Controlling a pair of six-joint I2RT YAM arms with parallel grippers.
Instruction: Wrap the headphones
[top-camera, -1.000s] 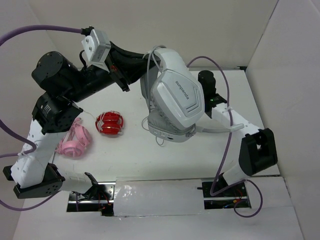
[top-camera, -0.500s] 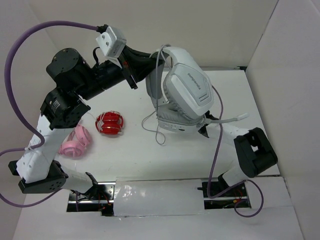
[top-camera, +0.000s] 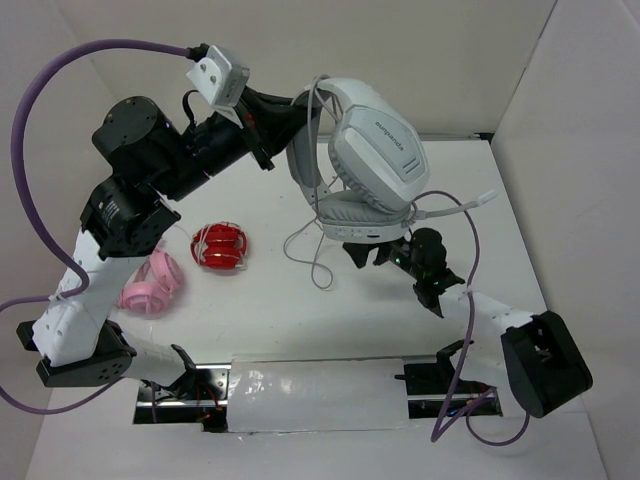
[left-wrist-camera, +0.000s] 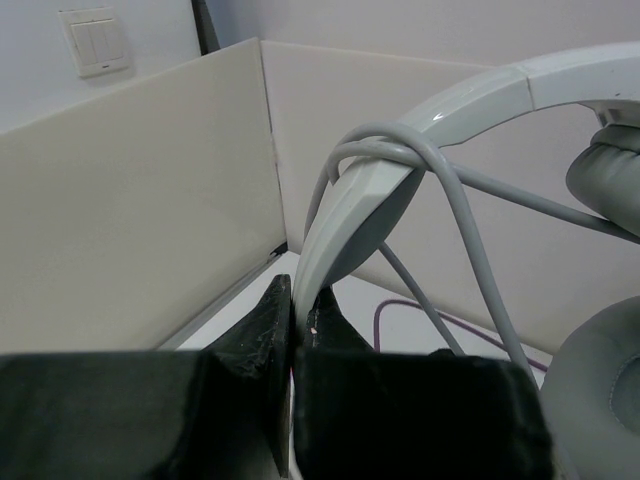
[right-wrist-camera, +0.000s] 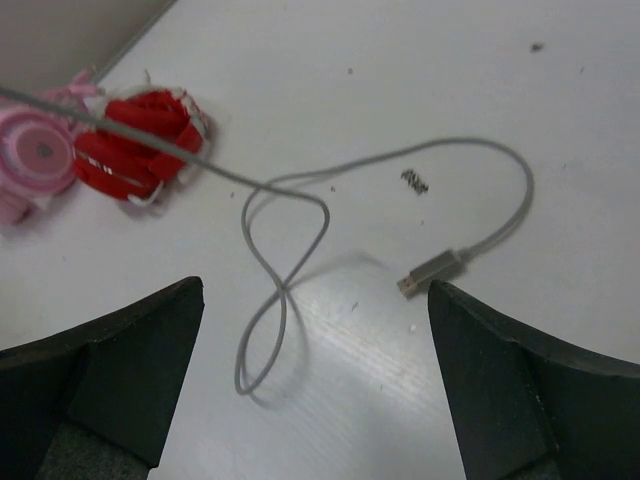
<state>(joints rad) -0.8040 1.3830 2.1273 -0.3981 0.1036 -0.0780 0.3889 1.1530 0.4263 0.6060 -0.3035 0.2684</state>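
Two arms work over a white counter (top-camera: 290, 300) walled by pale panels (top-camera: 570, 120).
Raised above the counter, the headphones (top-camera: 375, 165) hang by their headband from the left pincer (left-wrist-camera: 295, 300), which is clamped on it; the right pincer (right-wrist-camera: 312, 300) gapes apart below. Their cable (right-wrist-camera: 285, 250) loops across the counter, its USB plug (right-wrist-camera: 430, 270) lying flat. A red rounded object (top-camera: 220, 247) sits just beside a pink object (top-camera: 150, 280), which is cut off in the right wrist view.

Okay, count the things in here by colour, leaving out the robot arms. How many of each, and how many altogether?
White: 1, the headphones
Red: 1, the red rounded object
Pink: 1, the pink object
Total: 3
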